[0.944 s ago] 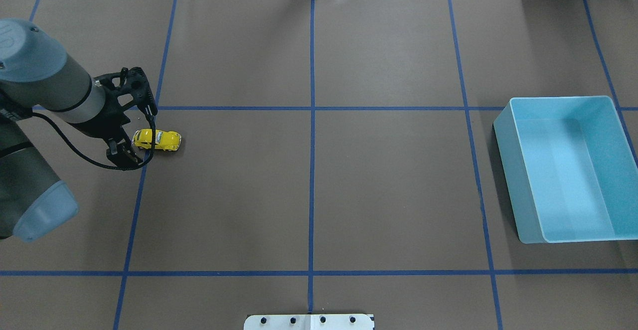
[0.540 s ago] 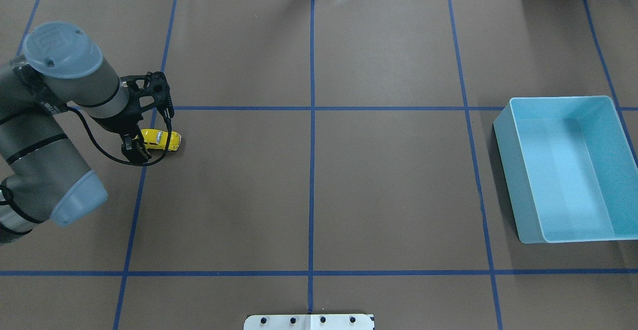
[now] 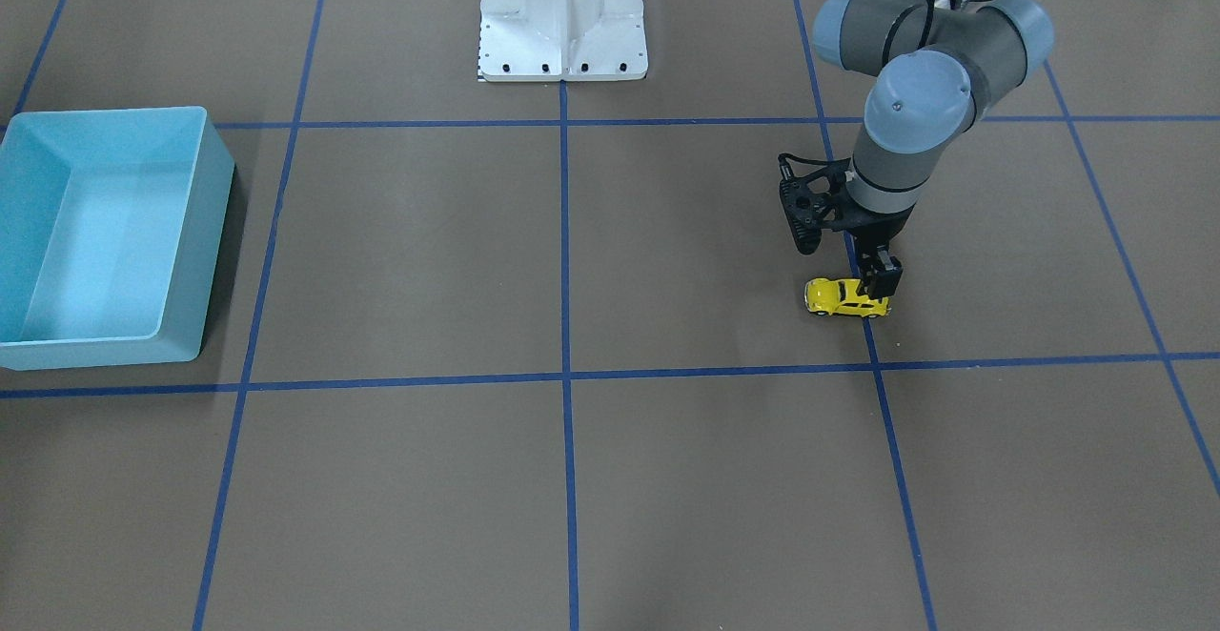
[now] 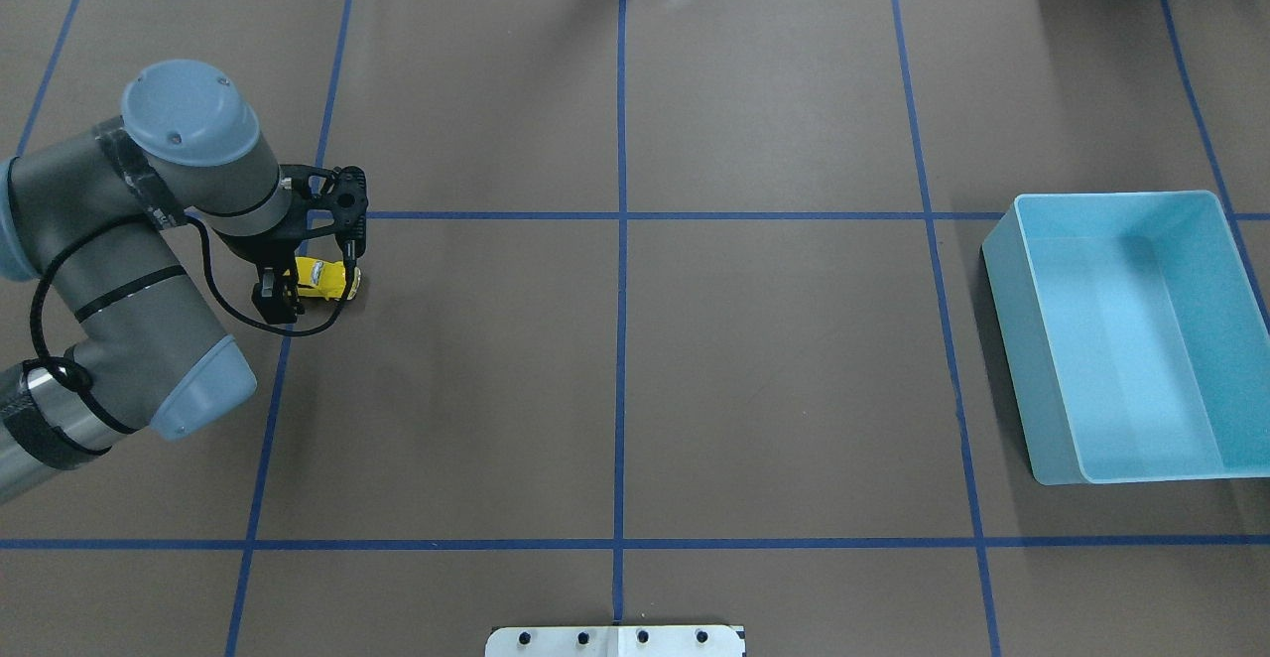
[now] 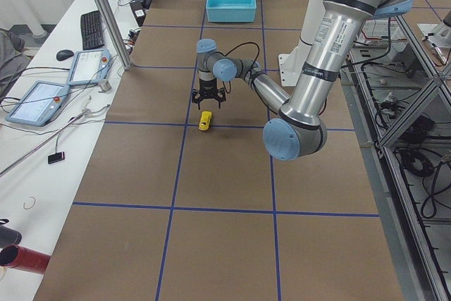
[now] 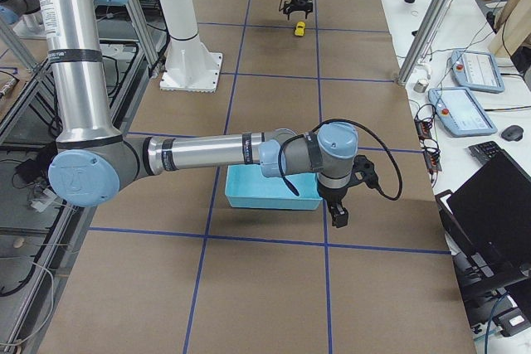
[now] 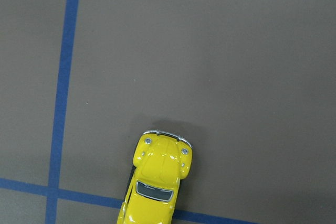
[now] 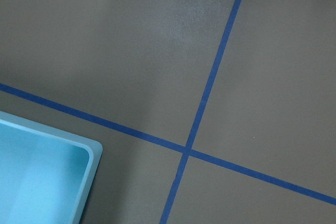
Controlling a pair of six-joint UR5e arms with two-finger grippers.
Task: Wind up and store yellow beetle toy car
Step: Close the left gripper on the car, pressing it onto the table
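Yellow car [image 4: 319, 278]: stands on its wheels on the brown paper [image 4: 774, 369] at the robot's left end of the table. Its tail lies across a blue tape line [image 7: 62, 77] and its nose points toward the table's middle.

Left gripper [image 4: 278, 302]: hangs over the car's tail with its fingers spread, holding nothing. The wrist camera shows only hood and windscreen, and the fingers are still above the body, not touching it.

Step in hand: most likely the grasp that comes before winding. No grip on the car is made yet.

Doing it well: the jaws should straddle the car across its width, centred on the doors rather than the tail, and low enough to get below the curve of the roof. They should close squarely, because a glossy, rounded shell is likely to squirt out of a skewed pinch. If this is a pull-back toy, the wheels should stay on the paper under light downward pressure, drawn straight back along the car's own axis so they roll and do not skid.

Risk: a grip on the tail alone may tip the nose up or spin the car on the paper.

Bin [image 4: 1027, 339]: light blue, open side up, at the far right end and well apart from the car.

Right gripper [image 6: 338, 213]: just beside the bin's near corner, open and well above the table.
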